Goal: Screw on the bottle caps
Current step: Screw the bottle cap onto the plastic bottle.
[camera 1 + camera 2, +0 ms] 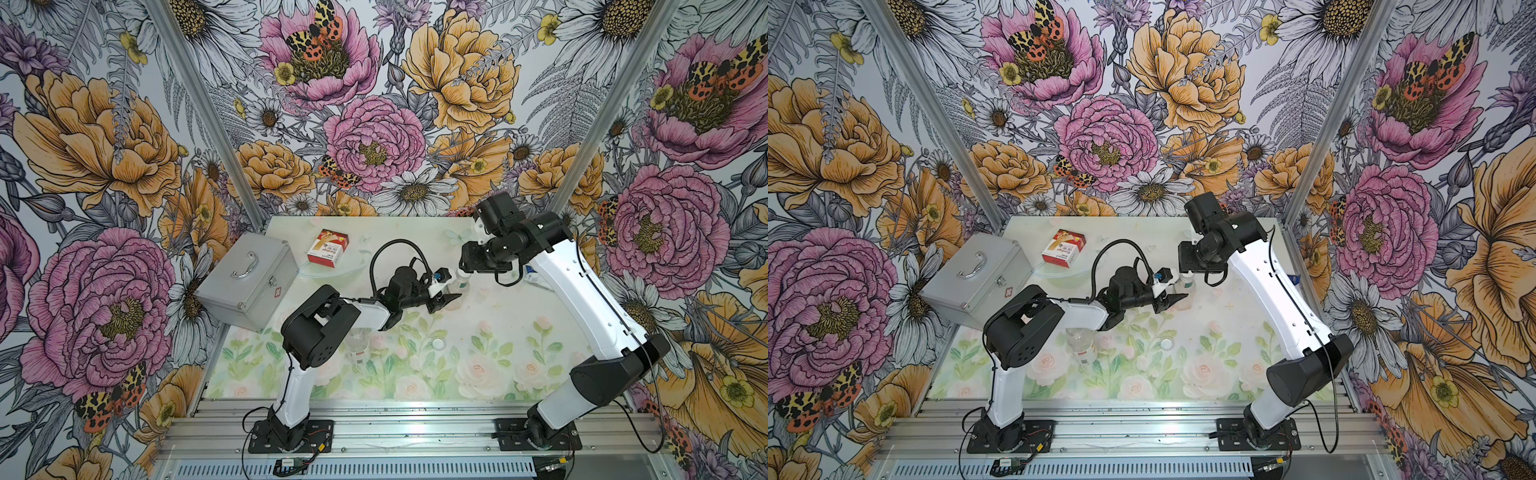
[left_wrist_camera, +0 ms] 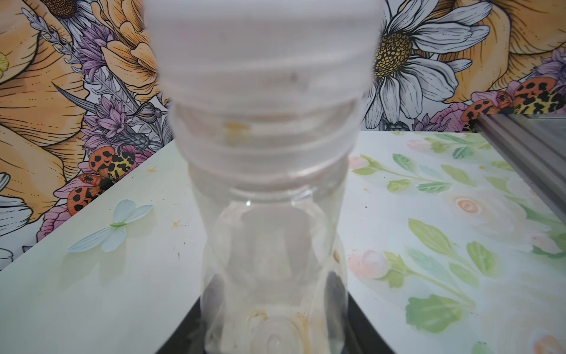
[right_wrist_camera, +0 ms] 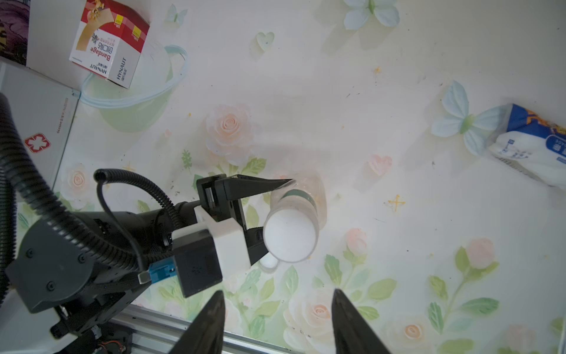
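My left gripper [image 3: 278, 214] is shut on a clear bottle [image 3: 301, 199] with a green-banded label. It holds the bottle upright near the middle of the table [image 1: 498, 332]. A white cap [image 3: 290, 236] sits on the bottle's neck, and in the left wrist view the cap [image 2: 263, 36] tops the bottle [image 2: 269, 245]. My right gripper [image 3: 277, 303] hangs open just above the cap with nothing between its fingers. A second bottle [image 1: 359, 347] with a red label stands behind my left elbow, partly hidden. A loose white cap [image 1: 438, 343] lies on the table in both top views.
A silver case [image 1: 249, 280] stands at the left edge. A red-and-white bandage box [image 1: 328, 247] lies behind it on a clear plastic bowl. A blue-and-white packet [image 3: 533, 147] lies under my right forearm.
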